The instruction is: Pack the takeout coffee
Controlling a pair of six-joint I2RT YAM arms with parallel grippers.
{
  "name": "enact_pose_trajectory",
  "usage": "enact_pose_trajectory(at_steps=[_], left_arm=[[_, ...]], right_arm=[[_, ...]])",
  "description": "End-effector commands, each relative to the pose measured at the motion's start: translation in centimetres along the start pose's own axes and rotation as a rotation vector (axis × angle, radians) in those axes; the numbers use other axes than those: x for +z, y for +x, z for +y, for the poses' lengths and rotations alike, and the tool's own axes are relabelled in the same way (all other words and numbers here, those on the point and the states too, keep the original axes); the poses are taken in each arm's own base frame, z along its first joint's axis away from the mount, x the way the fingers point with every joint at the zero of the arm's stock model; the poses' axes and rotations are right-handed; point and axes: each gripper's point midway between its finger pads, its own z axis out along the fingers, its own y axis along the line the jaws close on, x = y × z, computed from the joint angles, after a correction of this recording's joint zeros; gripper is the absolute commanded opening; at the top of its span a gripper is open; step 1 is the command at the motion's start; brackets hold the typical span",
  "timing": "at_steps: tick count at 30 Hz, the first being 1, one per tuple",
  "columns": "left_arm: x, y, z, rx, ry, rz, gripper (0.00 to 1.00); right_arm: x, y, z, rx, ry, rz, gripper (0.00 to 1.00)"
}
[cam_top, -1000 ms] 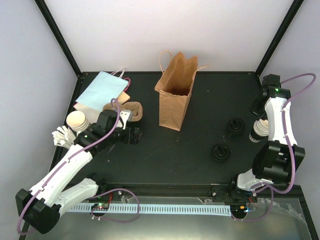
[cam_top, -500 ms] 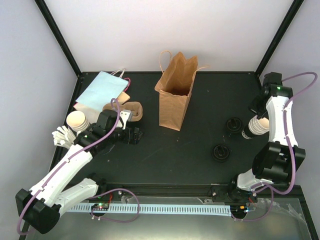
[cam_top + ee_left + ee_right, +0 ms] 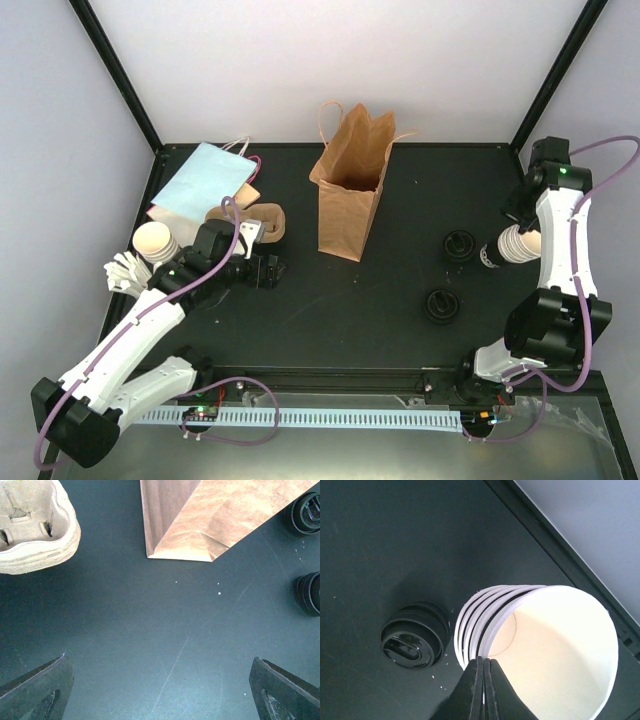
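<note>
None of the coffee looked packed: the right gripper point(image 3: 483, 667) was pinched shut on the rim of a nested stack of paper cups point(image 3: 555, 650), tipped sideways near two loose lids point(image 3: 459, 245) on the desk point(image 3: 380, 310). The brown paper bag point(image 3: 350, 190) stood well apart, and the left gripper point(image 3: 160, 690) hung wide open, empty.

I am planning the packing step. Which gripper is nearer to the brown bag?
Left. The left gripper is a little left of the brown bag, jaws open. The right gripper is far to its right, beyond both lids, shut on the cup stack.
</note>
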Motion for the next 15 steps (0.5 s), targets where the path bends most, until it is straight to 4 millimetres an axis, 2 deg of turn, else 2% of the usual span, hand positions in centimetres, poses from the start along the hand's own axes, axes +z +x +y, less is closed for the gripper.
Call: enact_pose_trajectory(at_steps=[1, 5, 15], left_arm=[[-0.5, -0.1, 0.3, -0.012, -0.016, -0.013, 0.99], [-0.5, -0.1, 0.2, -0.011, -0.013, -0.015, 0.99], [-0.6, -0.2, 0.2, -0.011, -0.012, -0.017, 0.99]], right_arm=[[-1.1, -0.8, -1.6, 0.000, 0.115, -0.044, 0.01], [-0.7, -0.8, -2.1, -0.008, 0.193, -0.025, 0.01], [0.3, -0.7, -0.9, -0.072, 0.312, -0.016, 0.01]])
